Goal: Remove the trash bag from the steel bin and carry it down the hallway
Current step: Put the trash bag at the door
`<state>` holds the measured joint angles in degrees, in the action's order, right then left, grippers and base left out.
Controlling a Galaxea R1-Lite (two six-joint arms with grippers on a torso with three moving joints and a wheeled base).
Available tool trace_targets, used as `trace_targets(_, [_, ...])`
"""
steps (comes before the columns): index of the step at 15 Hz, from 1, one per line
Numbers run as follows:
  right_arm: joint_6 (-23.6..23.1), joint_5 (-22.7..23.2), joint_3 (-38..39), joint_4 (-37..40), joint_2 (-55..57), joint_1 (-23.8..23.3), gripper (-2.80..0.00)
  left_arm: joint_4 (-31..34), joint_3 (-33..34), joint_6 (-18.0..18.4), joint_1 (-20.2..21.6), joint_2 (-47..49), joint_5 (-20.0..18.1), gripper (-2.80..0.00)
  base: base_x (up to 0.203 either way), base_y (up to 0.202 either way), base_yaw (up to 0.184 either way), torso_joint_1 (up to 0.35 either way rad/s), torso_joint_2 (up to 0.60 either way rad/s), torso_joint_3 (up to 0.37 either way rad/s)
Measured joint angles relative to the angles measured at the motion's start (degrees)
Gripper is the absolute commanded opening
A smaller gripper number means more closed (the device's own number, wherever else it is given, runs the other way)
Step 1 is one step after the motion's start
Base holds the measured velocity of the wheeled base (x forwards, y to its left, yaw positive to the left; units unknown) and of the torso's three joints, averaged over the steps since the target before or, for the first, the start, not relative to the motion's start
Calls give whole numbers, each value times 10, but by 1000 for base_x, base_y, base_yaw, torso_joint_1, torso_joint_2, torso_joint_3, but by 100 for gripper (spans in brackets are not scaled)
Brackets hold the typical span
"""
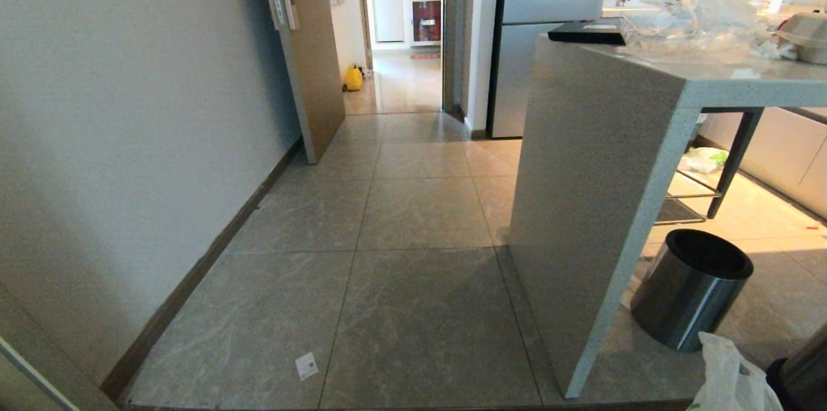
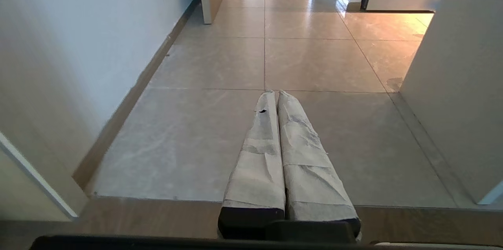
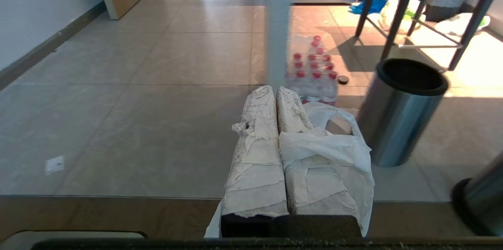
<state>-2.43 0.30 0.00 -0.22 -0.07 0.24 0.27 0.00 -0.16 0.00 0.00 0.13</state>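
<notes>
- Head view: the steel bin (image 1: 691,288) stands empty beside the table (image 1: 581,204); the trash bag (image 1: 733,375) is out in front of it. Hallway ahead.
- Left wrist: my left gripper (image 2: 274,94) is pressed together, empty.
- Right wrist: my right gripper (image 3: 275,90) pinches the trash bag (image 3: 330,147). Next, I judge, drive on without snagging.

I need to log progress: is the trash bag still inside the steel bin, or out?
Out. The steel bin shows only a dark, bare opening, and the trash bag drapes over the shut right gripper beside it.

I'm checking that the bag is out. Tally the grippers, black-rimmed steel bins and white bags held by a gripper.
Grippers: 2 (left gripper, right gripper)
Black-rimmed steel bins: 2
White trash bag in the right gripper: 1
Total: 5
</notes>
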Motion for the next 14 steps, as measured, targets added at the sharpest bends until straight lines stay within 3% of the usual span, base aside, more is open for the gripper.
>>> trace_targets(7, [0, 0, 0, 0, 0, 0, -280, 0, 0, 1, 0, 0, 0, -280, 0, 182, 2, 1, 4, 3])
trace_targets(14, [0, 0, 0, 0, 0, 0, -280, 0, 0, 2, 0, 0, 0, -280, 0, 11, 1, 0, 0, 1])
